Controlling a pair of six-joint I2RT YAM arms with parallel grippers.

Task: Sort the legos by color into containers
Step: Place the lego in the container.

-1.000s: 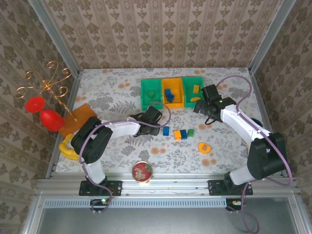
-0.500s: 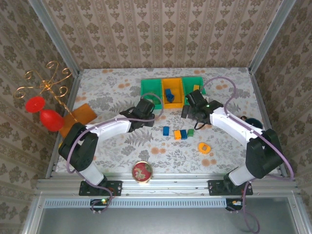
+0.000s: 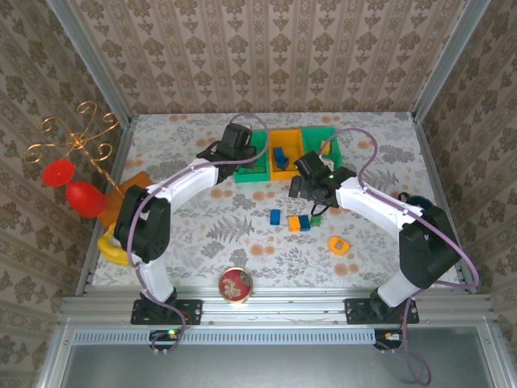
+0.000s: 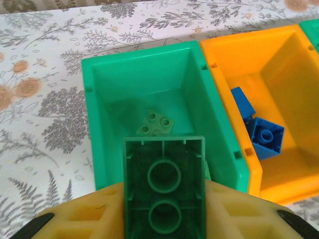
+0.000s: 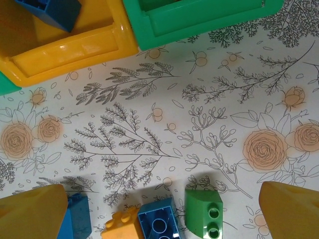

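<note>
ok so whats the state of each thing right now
left gripper: shut on green brick
right gripper: open, empty
left bin: holds one pale brick
orange bin: holds blue bricks
loose bricks: lying unsorted
tin: lid on

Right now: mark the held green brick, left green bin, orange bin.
green brick (image 4: pixel 164 194), left wrist view, hollow underside
left green bin (image 4: pixel 105 119), left wrist view, inner left wall
orange bin (image 4: pixel 259 62), left wrist view, far inner wall
</note>
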